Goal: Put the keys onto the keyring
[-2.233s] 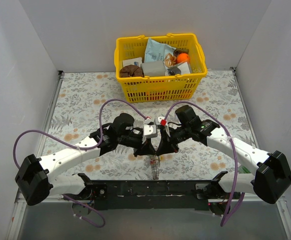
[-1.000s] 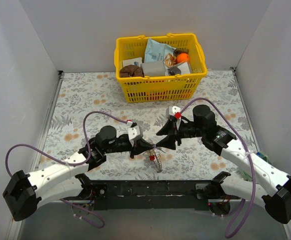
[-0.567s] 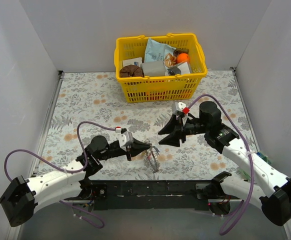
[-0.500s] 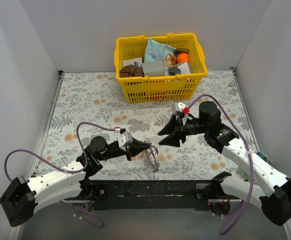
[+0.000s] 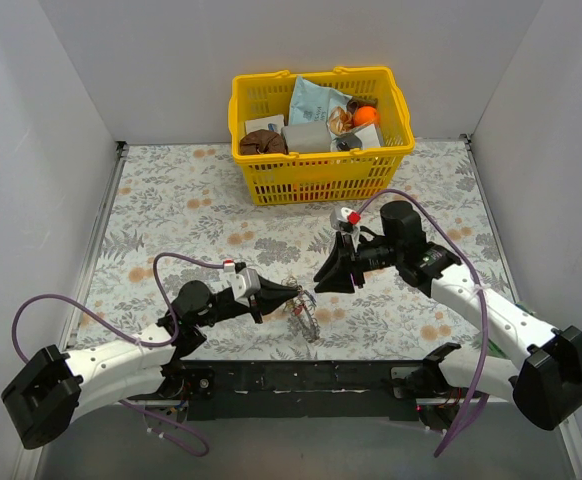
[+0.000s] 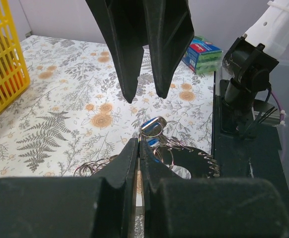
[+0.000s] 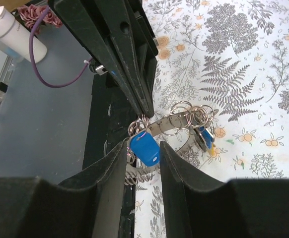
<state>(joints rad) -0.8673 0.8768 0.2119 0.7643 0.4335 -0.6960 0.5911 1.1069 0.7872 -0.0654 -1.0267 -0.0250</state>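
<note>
- Shows the black base rail [image 5: 301, 378] along the near edge of the floral-patterned bench [image 5: 161, 200].
- Pinches the wide flat silver-grey metal keyring [image 7: 164, 127] in the left jaws, pressed fully closed on its band, just beyond that rail.
- Holds the keyring over the bench; cannot tell whether its lower edge touches the surface.
- Carries on the band a cluster of small silver split rings [image 7: 186, 111], a small blue-headed metal key [image 7: 145, 148] and, on the other side, more small keys [image 7: 206, 140] in blue and yellowish tones.
- Aims the right jaws, parted, at the left fingertips [image 7: 137, 89] from the far side.
- Frames the blue-headed key in that gap in the right wrist view; puts it just past the right fingertips [image 6: 129, 84] in the left wrist view, not gripped.
- Shows a green and blue box [image 6: 201, 52] at the bench's right edge.
- Sets a yellow plastic basket [image 5: 321, 165] of mixed items at the back wall, well apart from both arms.
</note>
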